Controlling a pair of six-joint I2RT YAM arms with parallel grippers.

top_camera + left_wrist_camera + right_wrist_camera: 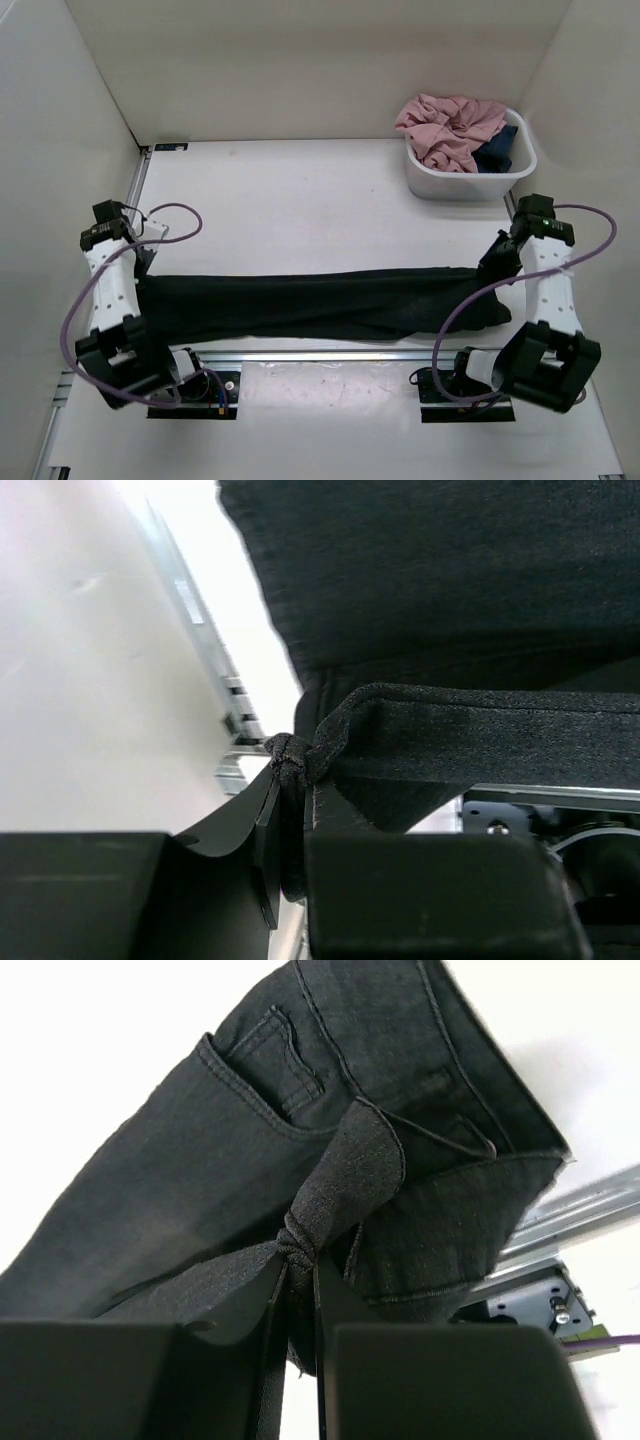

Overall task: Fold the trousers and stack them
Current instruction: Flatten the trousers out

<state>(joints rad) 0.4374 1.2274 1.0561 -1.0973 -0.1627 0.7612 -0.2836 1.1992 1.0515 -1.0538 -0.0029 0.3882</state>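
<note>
The trousers (320,300) stretch left to right across the near part of the table (300,200), a long black band folded lengthwise, spanning almost the full width. At the right end the right wrist view shows stitched pockets and a waistband in dark, denim-like cloth. The left end is plainer fabric with a thick hem.

The left gripper (290,780) is clamped on a bunched pinch of that hem. The right gripper (300,1260) is closed the same way on a twist of cloth near the waistband.

The garment's near edge runs just beside a metal rail (320,355) that joins the arm bases. Well apart, at the far right, a white bin (470,185) holds a crumpled pink garment (450,125) and a dark blue garment (497,150).
</note>
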